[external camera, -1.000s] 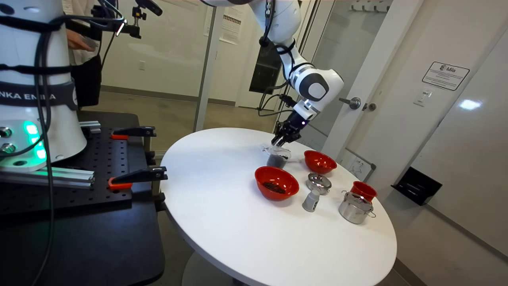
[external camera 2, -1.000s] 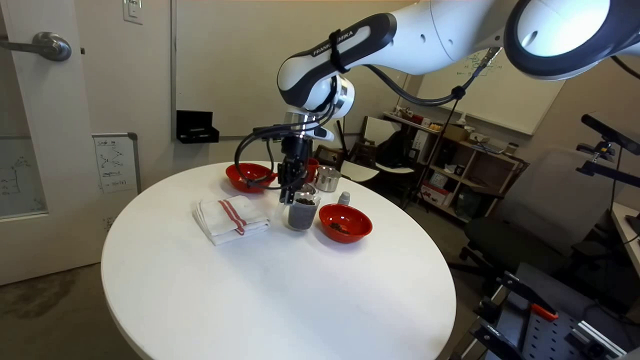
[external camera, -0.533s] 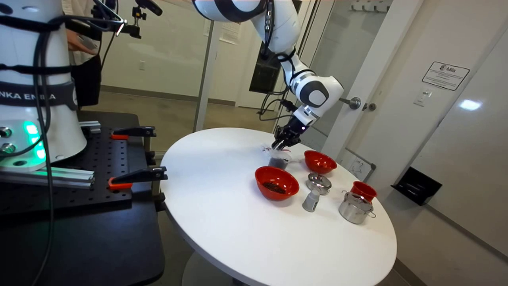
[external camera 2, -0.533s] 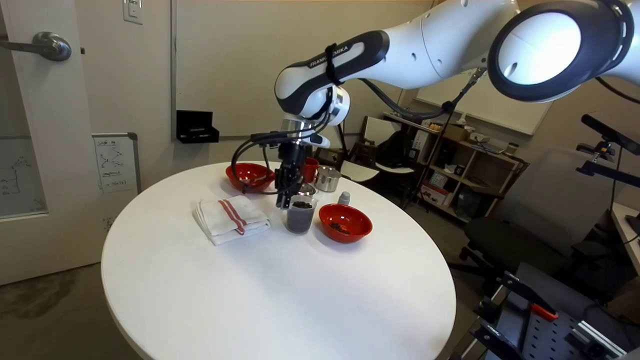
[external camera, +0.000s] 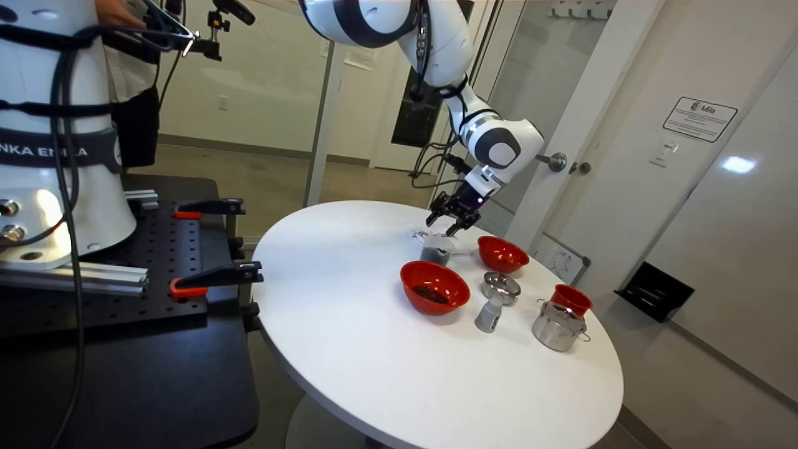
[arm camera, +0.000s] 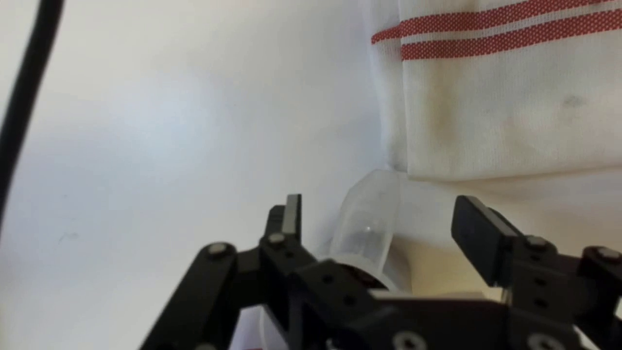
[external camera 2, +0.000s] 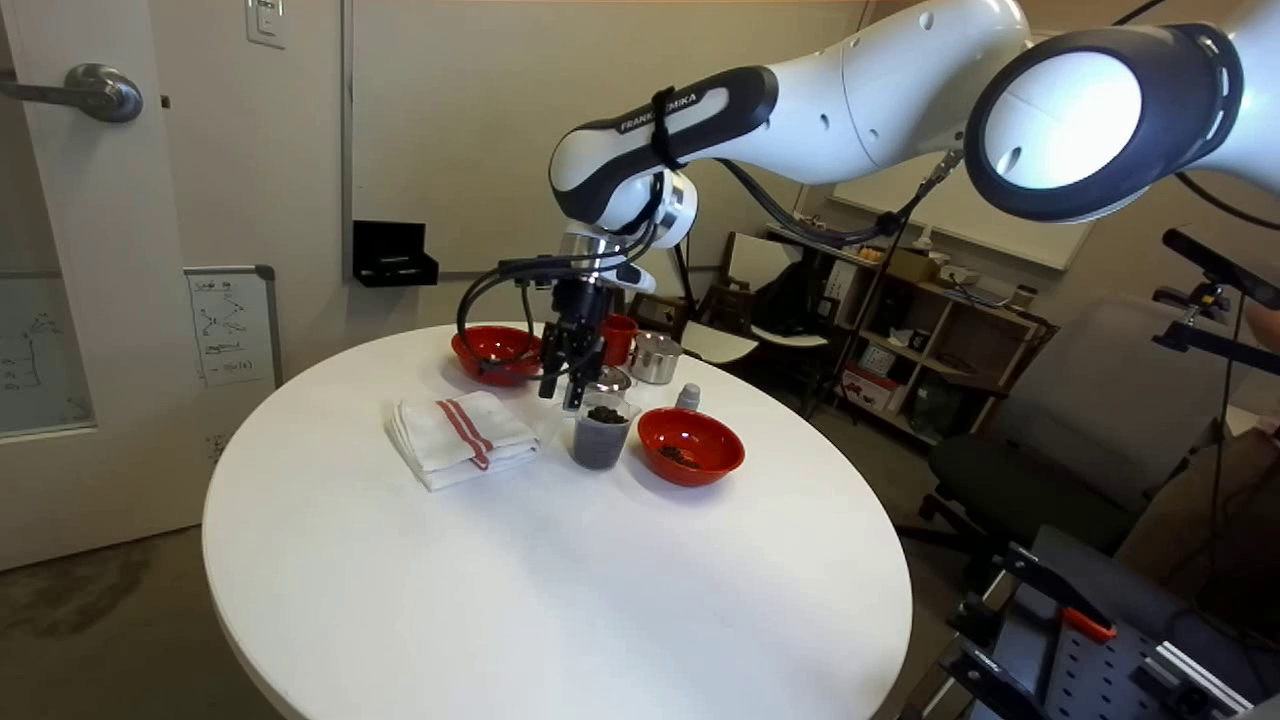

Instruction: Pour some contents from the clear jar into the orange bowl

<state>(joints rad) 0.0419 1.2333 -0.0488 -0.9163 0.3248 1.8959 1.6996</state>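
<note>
Clear jar (external camera 2: 599, 443) upright on a round white table (external camera 2: 560, 580), whiteboard (external camera 2: 500, 130) beyond, with end effector (arm camera: 379, 218) spread nearby.

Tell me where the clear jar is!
In an exterior view, the clear jar sits between the towel on its left and the nearer red bowl on its right.

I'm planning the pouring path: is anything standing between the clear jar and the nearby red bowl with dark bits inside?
Nothing visible does: in an exterior view, only a sliver of white tabletop shows low between the clear jar and the red bowl. The grey shaker stands outside that gap.
</note>
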